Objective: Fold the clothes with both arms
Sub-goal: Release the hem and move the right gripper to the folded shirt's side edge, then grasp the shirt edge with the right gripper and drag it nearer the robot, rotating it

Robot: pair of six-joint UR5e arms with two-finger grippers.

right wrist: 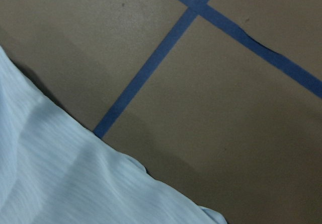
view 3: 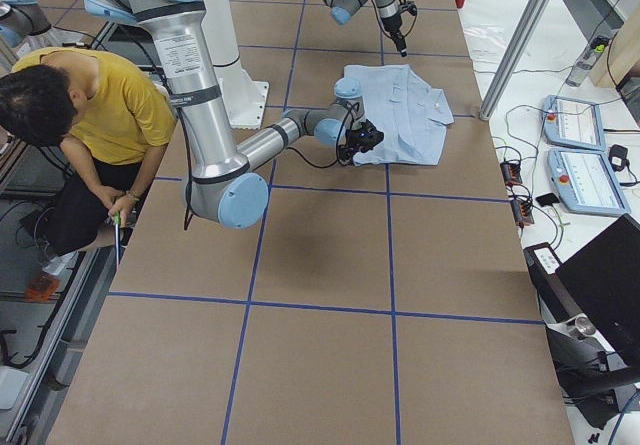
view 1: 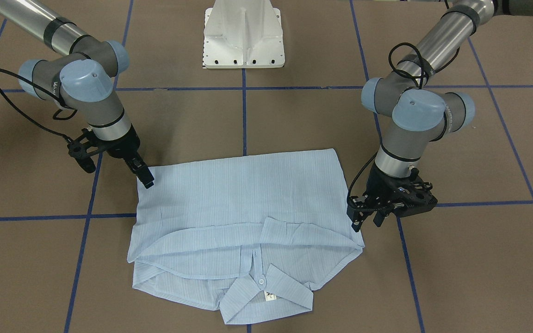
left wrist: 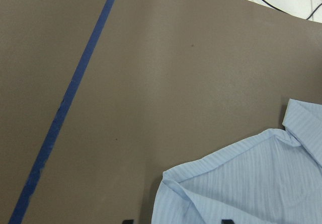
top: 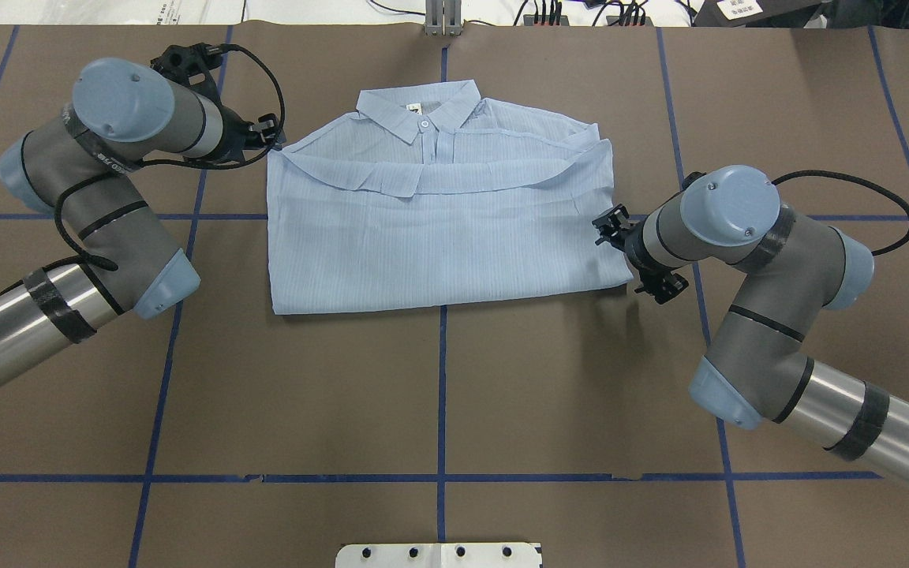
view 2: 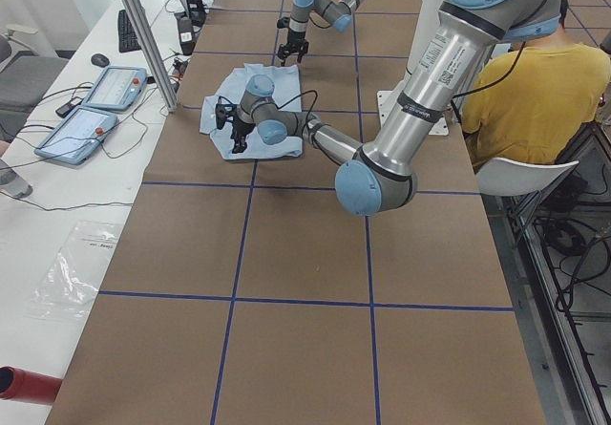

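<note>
The light blue shirt [view 1: 243,208] lies flat on the brown table, its lower half folded up over the chest. Its collar [top: 419,106] points away from the robot. My left gripper [view 1: 366,223] is open and empty. It hovers low beside the shirt's shoulder edge, and in the left wrist view the shirt's corner [left wrist: 241,183] lies between the fingertips. My right gripper [view 1: 145,179] is tilted, with its tips at the folded corner of the shirt [top: 439,229] nearest the robot. Its fingers are wide apart and hold no cloth. The right wrist view shows only the shirt's edge [right wrist: 60,173].
The white pedestal base [view 1: 244,34] stands behind the shirt on the robot's side. Blue tape lines [top: 442,394] cross the table. A seated person in yellow [view 3: 110,115] is beside the base. Pendants [view 2: 95,100] lie on the side bench.
</note>
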